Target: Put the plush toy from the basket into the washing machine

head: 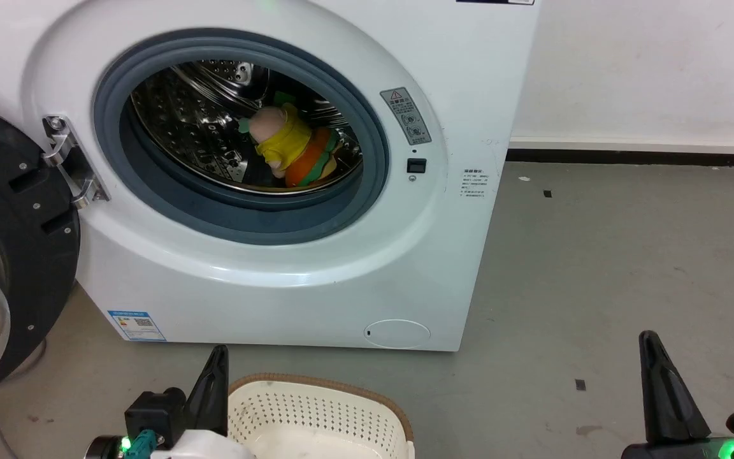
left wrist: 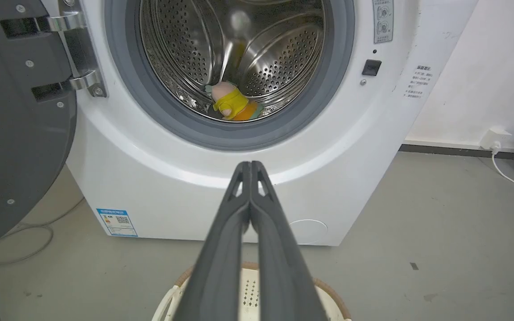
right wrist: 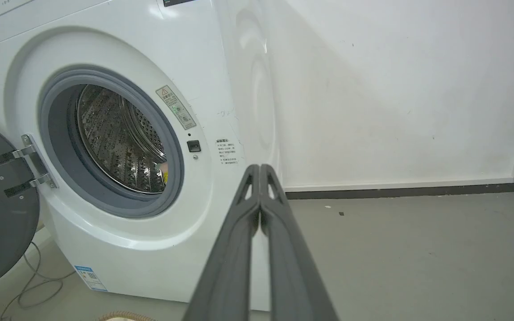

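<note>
Standing on the grey floor [head: 596, 268] against a white wall [head: 647, 64], the washing machine [head: 290, 280] is facing the head camera, its round black-framed door [head: 23, 255] hanging wide open from the hinge on the left. Inside the grey rubber ring [head: 246, 220], the perforated steel drum [head: 201, 121] is gleaming. The basket [head: 316, 408] is sitting on the floor just in front of the machine, at the bottom edge of the head view. It is cream and perforated, with a brown woven-look rim. The left end effector [left wrist: 250, 166] is hovering above the basket, pointing at the machine's front, its two dark fingers pressed together on each other alone. The right end effector [right wrist: 259, 167] is hanging over the floor to the machine's right, with its fingers likewise together. The plush toy [head: 290, 143] is lying low in the drum, toward its right side — pinkish head at upper left, yellow top in the middle, orange burger-like part at lower right.
</note>
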Controlling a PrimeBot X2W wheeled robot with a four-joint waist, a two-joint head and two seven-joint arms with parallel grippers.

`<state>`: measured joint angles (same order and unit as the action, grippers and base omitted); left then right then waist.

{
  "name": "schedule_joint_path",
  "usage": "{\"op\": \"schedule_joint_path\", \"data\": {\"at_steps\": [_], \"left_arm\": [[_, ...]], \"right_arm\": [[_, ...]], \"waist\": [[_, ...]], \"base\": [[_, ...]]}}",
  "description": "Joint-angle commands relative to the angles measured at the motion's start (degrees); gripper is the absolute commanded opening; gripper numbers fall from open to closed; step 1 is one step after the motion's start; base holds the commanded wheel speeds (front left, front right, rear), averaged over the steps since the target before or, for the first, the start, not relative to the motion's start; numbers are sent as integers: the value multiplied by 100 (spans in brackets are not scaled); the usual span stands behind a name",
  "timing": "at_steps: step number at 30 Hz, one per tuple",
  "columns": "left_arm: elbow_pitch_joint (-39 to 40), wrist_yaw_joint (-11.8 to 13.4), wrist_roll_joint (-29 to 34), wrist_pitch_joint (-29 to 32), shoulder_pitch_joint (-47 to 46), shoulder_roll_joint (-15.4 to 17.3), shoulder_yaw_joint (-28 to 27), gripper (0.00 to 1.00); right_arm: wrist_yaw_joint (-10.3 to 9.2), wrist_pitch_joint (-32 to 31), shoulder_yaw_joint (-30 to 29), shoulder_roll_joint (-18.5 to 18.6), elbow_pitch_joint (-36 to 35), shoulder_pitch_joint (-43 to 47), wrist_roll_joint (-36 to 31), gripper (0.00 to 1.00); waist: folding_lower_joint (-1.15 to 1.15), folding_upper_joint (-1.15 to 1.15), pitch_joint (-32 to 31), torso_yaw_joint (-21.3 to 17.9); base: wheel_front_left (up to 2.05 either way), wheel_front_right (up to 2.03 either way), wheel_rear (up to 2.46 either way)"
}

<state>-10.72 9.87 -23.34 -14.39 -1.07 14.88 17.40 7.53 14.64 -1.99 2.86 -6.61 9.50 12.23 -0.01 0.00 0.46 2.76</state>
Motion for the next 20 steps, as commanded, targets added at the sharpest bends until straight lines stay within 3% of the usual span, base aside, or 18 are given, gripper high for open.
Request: {"op": "schedule_joint_path", "data": {"at_steps": [1,20], "left_arm": [[39,-40,72,32,4,-41,-54,0],[202,-189,429,254,20,-224,-320,0]], "right_arm": [[0,-50,4,0,24,-36,-36,0],[-1,-273,34,0,124,-180,-224,0]], "waist": [[1,0,0,-5],[1,0,-7,-47]], "base": [[0,0,0],[0,0,0]]}}
